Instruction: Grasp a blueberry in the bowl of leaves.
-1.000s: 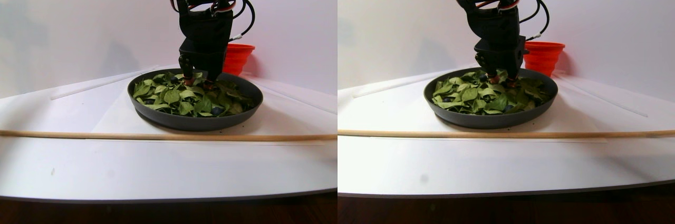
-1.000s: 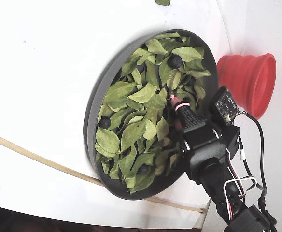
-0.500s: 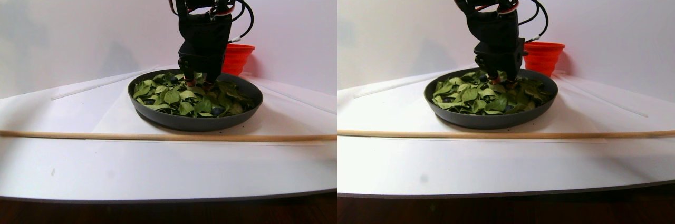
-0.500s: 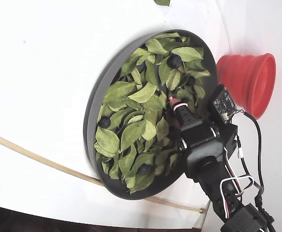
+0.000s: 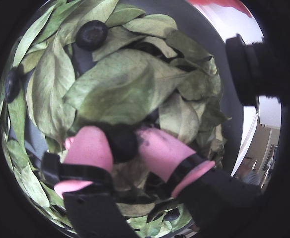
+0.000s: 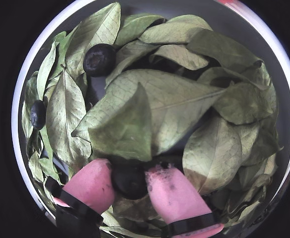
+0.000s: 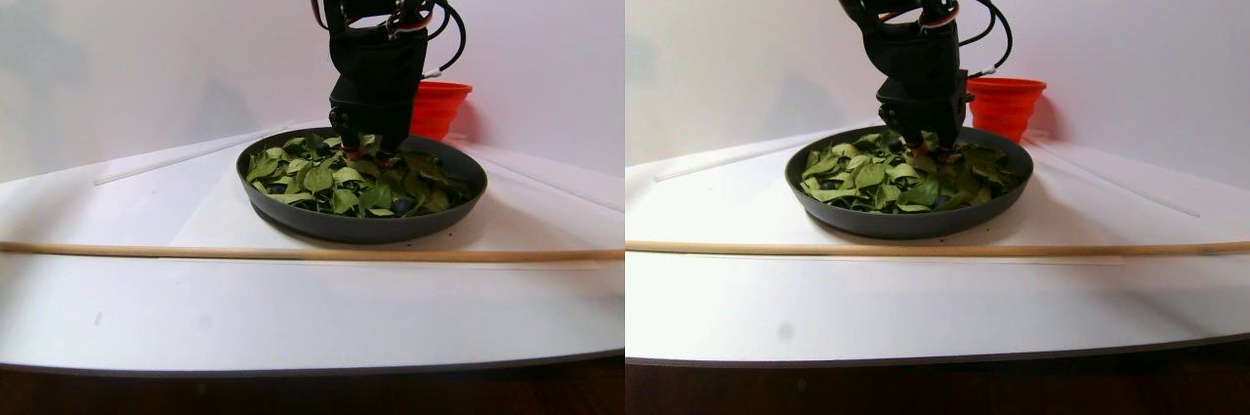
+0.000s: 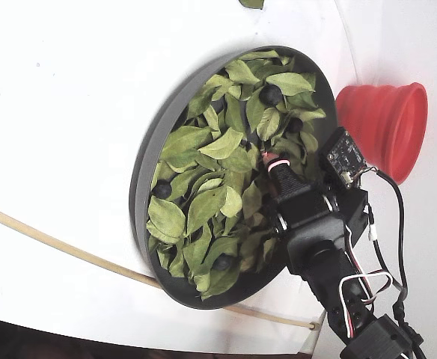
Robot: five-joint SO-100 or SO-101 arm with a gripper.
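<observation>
Pink fingers pinch a blueberry, unseen from the fixed view.

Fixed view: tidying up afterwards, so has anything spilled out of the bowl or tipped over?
One stray leaf lies on the table at the top edge, outside the bowl. The red cup beside the bowl seems upright in the stereo pair view. The gripper has a blueberry between its pink fingertips.

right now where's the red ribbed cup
In the fixed view the red ribbed funnel-shaped cup lies at the right, just outside the wide dark grey bowl's rim, beside the black arm.
</observation>
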